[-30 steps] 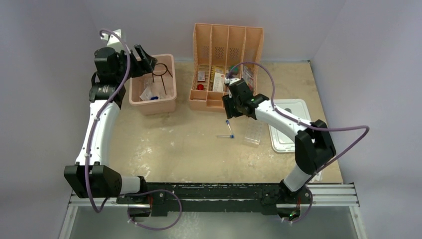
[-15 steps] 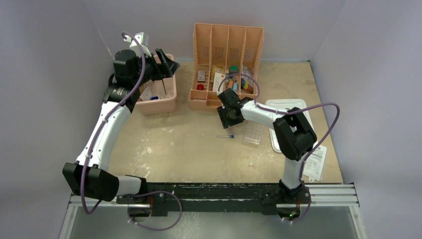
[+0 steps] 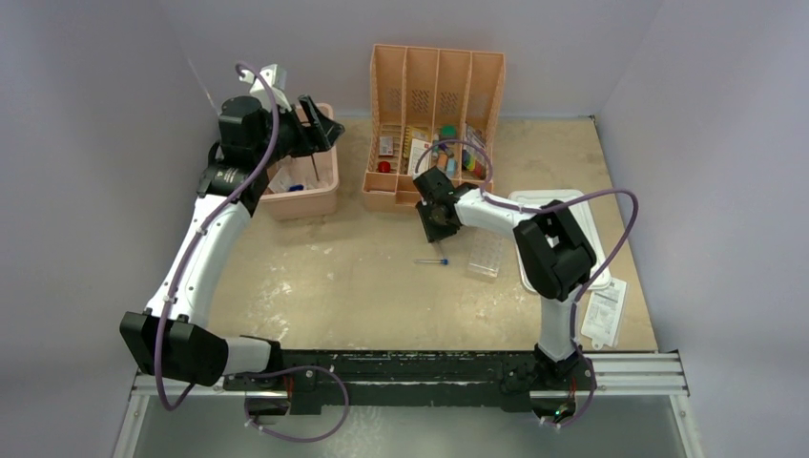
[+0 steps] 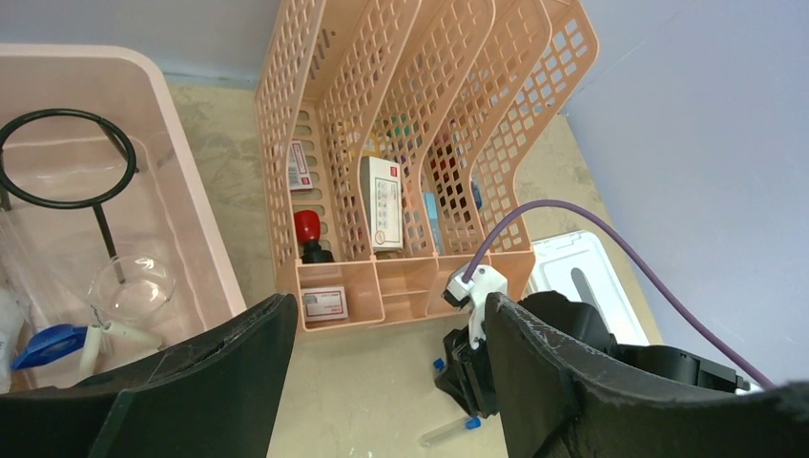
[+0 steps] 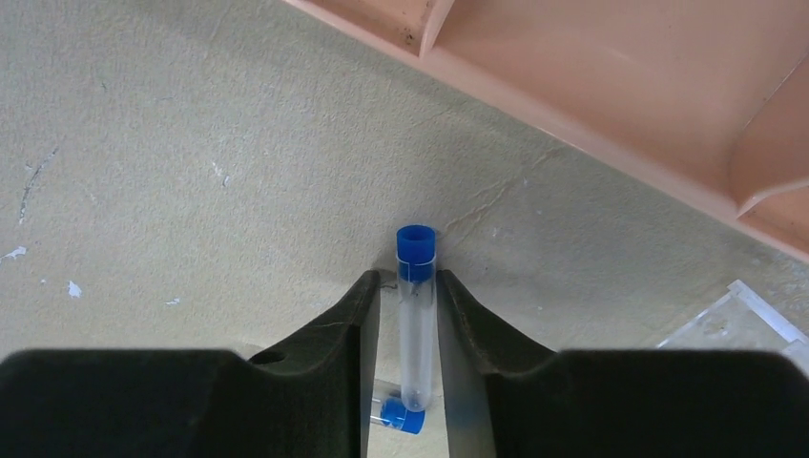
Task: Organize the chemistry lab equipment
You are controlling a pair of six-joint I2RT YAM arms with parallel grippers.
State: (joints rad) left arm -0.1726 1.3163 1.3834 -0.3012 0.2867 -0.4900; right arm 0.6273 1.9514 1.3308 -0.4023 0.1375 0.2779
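Observation:
My right gripper point(image 3: 435, 219) is low at the table in front of the orange organiser, closing on a thin blue-capped tube point(image 5: 417, 315). The tube touches the right finger; a sliver of gap shows on its left. A second blue-capped tube point(image 3: 431, 260) lies on the table just in front of it, also in the right wrist view point(image 5: 389, 412). The clear tube rack point(image 3: 485, 256) lies to the right. My left gripper point(image 3: 320, 129) is open and empty above the pink bin's point(image 3: 324, 196) far right corner. The black ring tripod point(image 4: 67, 157) stands in the bin.
The orange divider organiser point(image 3: 434, 72) with small colourful items stands at the back centre. A white lid point(image 3: 572, 202) lies right of the rack, partly under my right arm. A paper packet point(image 3: 601, 315) lies near the right edge. A glass dish point(image 4: 138, 286) sits in the bin.
My right gripper has dropped onto the tube nearer the organiser, its elbow folding inward. My left gripper has swung right over the bin's far corner. Little has moved in the last half second.

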